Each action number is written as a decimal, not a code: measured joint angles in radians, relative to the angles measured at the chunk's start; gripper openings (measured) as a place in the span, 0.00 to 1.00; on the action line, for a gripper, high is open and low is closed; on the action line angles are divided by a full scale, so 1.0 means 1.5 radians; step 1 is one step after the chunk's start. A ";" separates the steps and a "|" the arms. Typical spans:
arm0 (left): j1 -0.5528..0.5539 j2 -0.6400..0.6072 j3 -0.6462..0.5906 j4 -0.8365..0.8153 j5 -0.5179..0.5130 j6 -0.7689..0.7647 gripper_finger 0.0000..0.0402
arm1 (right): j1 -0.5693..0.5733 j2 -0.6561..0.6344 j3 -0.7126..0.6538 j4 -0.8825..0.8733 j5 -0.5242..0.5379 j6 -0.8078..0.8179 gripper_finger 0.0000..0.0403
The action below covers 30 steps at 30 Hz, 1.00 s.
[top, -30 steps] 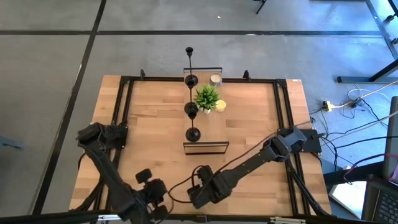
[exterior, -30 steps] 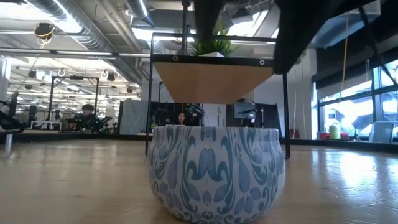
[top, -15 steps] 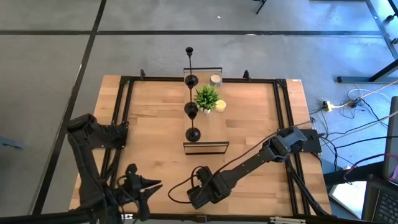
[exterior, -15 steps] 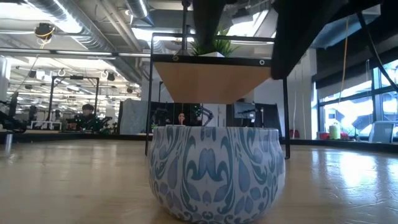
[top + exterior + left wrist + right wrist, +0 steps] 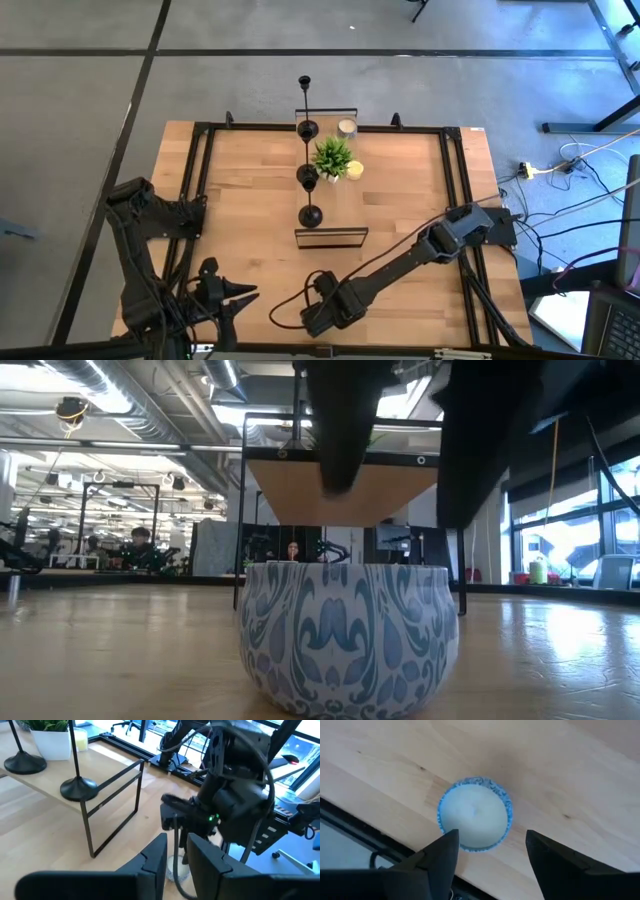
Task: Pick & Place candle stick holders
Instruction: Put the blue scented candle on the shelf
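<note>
Right claw [image 5: 487, 855], fingers apart, hangs over blue-patterned candle tin [image 5: 474, 813] at desk's near edge, likely lining up. Left claw [image 5: 172, 860] parted, near-left corner. Candle stick holders [image 5: 310, 215] stand on small shelf [image 5: 330, 236], desk centre.

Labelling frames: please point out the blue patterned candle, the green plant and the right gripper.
blue patterned candle [image 5: 474, 814]: right wrist view, white wax top.
green plant [image 5: 332, 155]: high view, leaves.
right gripper [image 5: 488, 851]: right wrist view, gap between fingertips.
</note>
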 joint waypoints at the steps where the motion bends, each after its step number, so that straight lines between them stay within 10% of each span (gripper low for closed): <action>1: 0.000 0.000 0.000 0.000 0.000 0.000 0.18 | 0.000 0.004 -0.001 0.001 -0.002 0.000 0.58; 30: 0.000 0.000 0.000 0.018 0.002 0.017 0.16 | 0.002 0.022 -0.001 -0.008 -0.010 0.013 0.51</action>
